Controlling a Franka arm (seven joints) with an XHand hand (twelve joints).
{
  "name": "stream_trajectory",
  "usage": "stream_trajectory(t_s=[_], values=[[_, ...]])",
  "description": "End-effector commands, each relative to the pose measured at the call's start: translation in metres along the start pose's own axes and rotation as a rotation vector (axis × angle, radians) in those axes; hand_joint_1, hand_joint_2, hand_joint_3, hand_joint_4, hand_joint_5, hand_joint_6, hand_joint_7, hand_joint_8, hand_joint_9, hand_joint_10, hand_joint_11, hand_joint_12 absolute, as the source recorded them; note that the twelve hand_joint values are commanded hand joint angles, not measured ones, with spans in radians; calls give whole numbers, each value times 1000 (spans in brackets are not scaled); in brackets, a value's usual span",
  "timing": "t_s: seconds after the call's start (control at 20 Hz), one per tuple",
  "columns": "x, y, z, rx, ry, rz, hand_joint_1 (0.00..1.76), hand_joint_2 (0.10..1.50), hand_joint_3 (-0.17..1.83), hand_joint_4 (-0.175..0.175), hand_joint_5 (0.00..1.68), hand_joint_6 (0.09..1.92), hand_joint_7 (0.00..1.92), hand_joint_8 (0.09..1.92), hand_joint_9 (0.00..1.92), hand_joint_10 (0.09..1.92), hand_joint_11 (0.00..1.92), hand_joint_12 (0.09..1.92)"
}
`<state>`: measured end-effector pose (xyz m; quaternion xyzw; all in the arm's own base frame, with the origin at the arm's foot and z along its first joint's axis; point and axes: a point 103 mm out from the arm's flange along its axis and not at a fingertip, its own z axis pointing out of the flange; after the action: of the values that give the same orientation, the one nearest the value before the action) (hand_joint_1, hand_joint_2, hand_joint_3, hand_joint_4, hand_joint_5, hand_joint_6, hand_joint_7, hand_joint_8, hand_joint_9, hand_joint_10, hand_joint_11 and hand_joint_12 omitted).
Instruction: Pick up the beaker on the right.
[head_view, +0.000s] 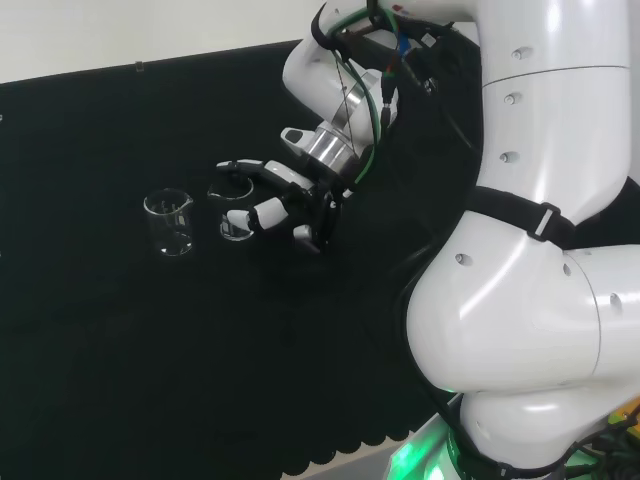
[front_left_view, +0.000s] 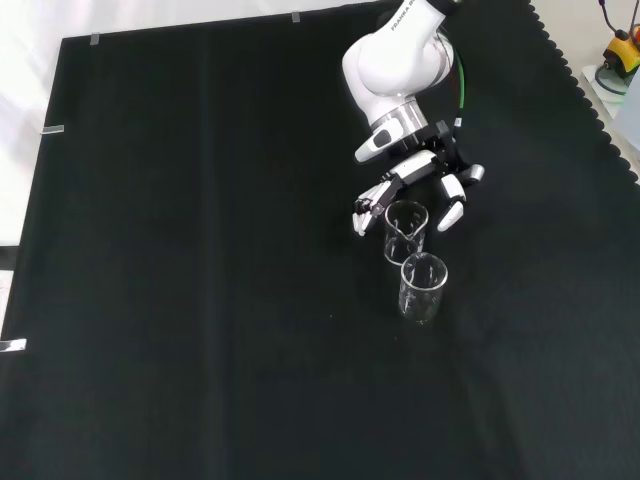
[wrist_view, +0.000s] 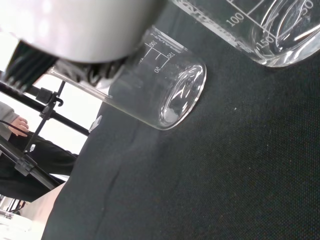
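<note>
Bench: black cloth (front_left_view: 200, 300) covers the whole bench, scalloped at its edge, with two clear glass beakers standing upright on it and nothing else nearby.
Target beaker: the beaker on the right (head_view: 235, 212) in the head view is the one nearest the arm; in the front view it (front_left_view: 405, 230) is the farther of the two, just under the fingers.
Other beaker: the left-hand beaker (head_view: 170, 222) in the head view stands just beside the target, a narrow gap between them; in the front view it (front_left_view: 423, 286) sits nearer the camera.
Robot hand: the robot hand (head_view: 290, 205) is down at beaker height, fingers spread and only lightly bent, reaching either side of the target's rim; in the front view the robot hand (front_left_view: 420, 190) straddles the glass, one finger at each side. Not clamped, as far as I can see.
Wrist view: both beakers loom large, printed scale marks on their walls, bases on the cloth.
Step in hand: the approach is finishing, I'd say; the grasp itself is not yet made.
Next move: it calls for curling fingers and thumb round the target's wall, then lifting straight up.
Watch out: the neighbour is close, so a sideways nudge could knock it.
</note>
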<state>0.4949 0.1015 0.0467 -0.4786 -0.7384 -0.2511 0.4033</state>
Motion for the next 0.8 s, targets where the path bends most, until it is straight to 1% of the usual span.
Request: stream_trajectory(t_s=[0.05,0.35,0.65,0.7,0.75,0.8], values=[[0,1,3,9,-4,0,1009,286,1142,-54,379,87,224,644,261,653,0,1009],[-1,4,5,15,-3,2,1014,286,1144,-53,392,91,234,646,273,652,0,1016],[-1,6,6,7,7,5,1016,286,1145,-54,426,112,256,652,288,651,0,1025],[0,7,6,2,11,4,1017,287,1143,-54,429,138,264,647,296,643,0,1031],[0,8,7,-2,11,3,1017,289,1141,-54,419,201,274,641,306,633,0,1039],[1,8,7,-6,14,5,1018,291,1139,-54,396,301,284,638,315,626,0,1048]])
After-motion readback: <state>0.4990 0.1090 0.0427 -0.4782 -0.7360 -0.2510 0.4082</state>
